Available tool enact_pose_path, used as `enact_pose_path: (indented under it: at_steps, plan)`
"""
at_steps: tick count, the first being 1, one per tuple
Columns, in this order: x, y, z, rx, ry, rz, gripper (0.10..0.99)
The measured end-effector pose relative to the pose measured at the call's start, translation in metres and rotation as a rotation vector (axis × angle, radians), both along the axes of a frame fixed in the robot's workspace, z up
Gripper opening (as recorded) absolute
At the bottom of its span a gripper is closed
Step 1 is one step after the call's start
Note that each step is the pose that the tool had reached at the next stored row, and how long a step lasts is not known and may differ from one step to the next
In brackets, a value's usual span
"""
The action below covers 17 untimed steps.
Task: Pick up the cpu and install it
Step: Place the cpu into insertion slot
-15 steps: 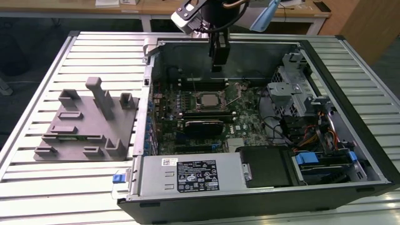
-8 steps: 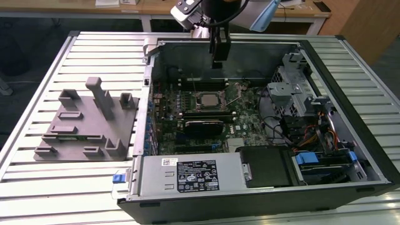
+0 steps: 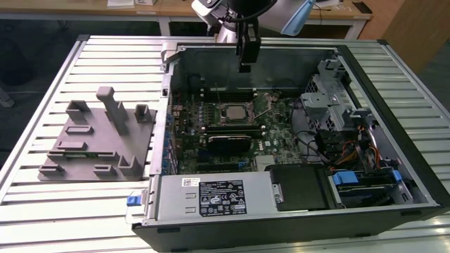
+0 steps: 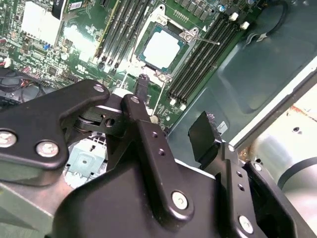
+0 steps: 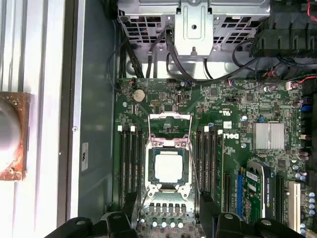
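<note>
Your pincer [image 3: 246, 66] hangs spread wide and empty over the open computer case [image 3: 295, 232], up above the cpu [image 5: 169, 167], which lies flat in its socket [image 5: 150, 171] on the green board [image 5: 218, 99] with the metal flap [image 5: 171, 130] tipped up, so nothing presses down on it yet.

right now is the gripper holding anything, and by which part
Nothing is held: the gripper is open and empty, and the cpu lies in its socket.

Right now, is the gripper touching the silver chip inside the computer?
Apart. In the exterior view the gripper hangs above the chip, which lies flat on the circuit board, with clear space between them.
</note>
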<state>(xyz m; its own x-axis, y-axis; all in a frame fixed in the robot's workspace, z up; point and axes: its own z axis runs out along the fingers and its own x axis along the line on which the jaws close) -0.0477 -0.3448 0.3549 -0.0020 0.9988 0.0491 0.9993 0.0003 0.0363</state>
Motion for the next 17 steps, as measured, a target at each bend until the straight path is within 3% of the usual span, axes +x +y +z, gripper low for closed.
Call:
enact_pose_path:
  at_steps: [17]
  plan:
    - [0.0,0.0,0.0254,0.0,0.0,0.0,0.608]
